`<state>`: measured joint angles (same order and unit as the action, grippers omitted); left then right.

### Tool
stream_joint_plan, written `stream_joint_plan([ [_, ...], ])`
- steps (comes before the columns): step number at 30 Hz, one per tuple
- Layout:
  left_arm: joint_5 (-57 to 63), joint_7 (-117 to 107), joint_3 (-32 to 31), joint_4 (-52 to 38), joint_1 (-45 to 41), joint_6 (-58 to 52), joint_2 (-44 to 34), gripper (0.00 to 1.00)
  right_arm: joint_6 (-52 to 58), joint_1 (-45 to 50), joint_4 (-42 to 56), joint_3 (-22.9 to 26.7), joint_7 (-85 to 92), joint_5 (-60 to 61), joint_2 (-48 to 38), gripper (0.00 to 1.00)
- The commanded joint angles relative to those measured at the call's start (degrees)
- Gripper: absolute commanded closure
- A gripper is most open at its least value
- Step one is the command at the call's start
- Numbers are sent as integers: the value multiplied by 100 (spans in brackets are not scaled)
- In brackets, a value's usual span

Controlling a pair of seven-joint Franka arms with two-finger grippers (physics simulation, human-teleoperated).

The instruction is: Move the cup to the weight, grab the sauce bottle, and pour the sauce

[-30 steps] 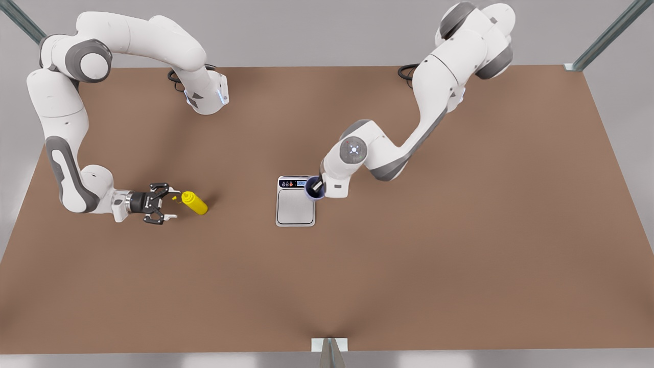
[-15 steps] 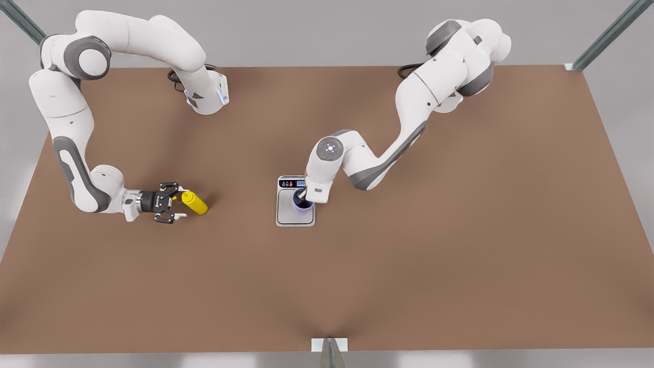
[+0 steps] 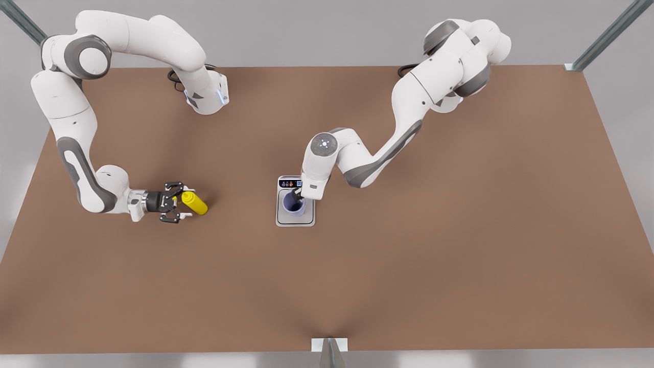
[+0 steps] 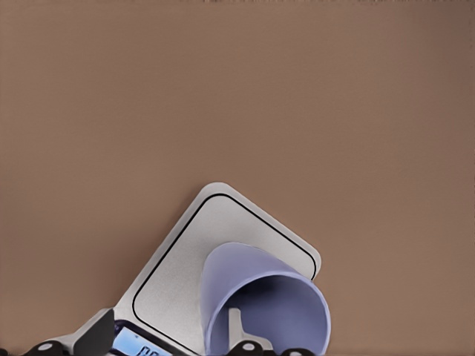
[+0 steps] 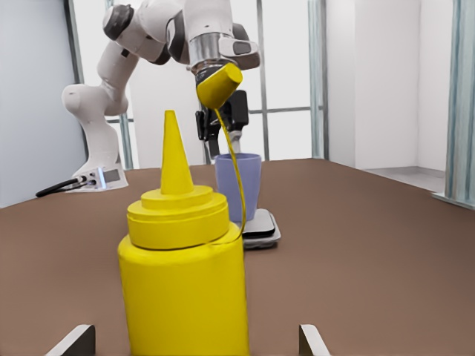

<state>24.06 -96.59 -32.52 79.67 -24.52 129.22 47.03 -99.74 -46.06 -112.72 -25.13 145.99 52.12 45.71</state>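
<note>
the cup (image 3: 294, 204), a plain pale purple tumbler, stands on the brushed silver platform of the weight (image 3: 295, 218), with the left gripper (image 3: 297, 194) open at its rim, one finger inside. the left wrist view looks into the cup (image 4: 266, 300) and catches the scale's blue display. the yellow sauce bottle (image 3: 194, 203) stands upright on the table (image 3: 409, 245) between the spread fingers of the right gripper (image 3: 176, 208). the right wrist view shows its pointed nozzle and tethered cap (image 5: 219, 84).
</note>
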Motion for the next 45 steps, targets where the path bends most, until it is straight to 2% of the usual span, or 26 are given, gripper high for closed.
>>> stream_joint_plan([
  [1, 20, 0, 0, -4, 0, -2, -1, 0, -2, 0, -4, 0, 0, 0, 0, 0],
  [8, -111, 18, 17, -4, 53, -396, -343, 0, -186, 27, -65, -70, -18, 9, 0, 0],
  [11, -1630, 517, 122, -4, 588, -1424, -1484, 0, -195, 27, -83, -123, -18, 44, 0, 0],
  [12, -2694, 2124, 1027, -144, 642, -2470, -2030, 0, -195, 53, -83, -123, -18, 70, 0, 0],
  [14, -2933, 6035, 1651, -338, 1424, -4413, -2347, 0, -265, 79, -118, -123, -18, 79, 0, 0],
  [15, -2933, 7575, 2346, -469, 1424, -4765, -2383, 0, -274, 79, -118, -150, -18, 79, 0, 0],
  [18, -1677, 8982, 2505, -496, 1433, -4748, -2593, 0, -283, 114, -118, -158, -18, 123, 0, 0],
  [22, -1597, 9035, 2592, -470, 1556, -4757, -3182, 0, -318, 158, -127, -158, -18, 132, 0, 0],
  [25, -1413, 9395, 2654, -470, 1670, -4704, -3200, 0, -318, 167, -127, -158, -61, 141, 0, 0],
  [26, -1421, 9413, 2654, -356, 1679, -4660, -3305, 0, -344, 167, -127, -158, -62, 141, 0, 13],
  [27, -1430, 9404, 2654, -48, 1723, -4458, -3490, 0, -380, 167, -127, -158, -298, 132, 0, 35],
  [29, -1439, 9404, 2654, -39, 1732, -4458, -3499, 0, -380, 167, -127, -158, -404, 141, 0, 45],
  [34, -1703, 9633, 2883, 769, 1907, -3878, -4079, 0, -406, 167, -127, -158, -404, 132, 0, 48],
  [42, -1703, 9642, 2883, 813, 1907, -3860, -4035, 0, -441, 211, -118, -167, -369, 132, -150, 49],
  [45, -1703, 9642, 2891, 805, 1907, -3851, -4035, 0, -397, 466, -48, -176, -817, 114, -844, 50],
])
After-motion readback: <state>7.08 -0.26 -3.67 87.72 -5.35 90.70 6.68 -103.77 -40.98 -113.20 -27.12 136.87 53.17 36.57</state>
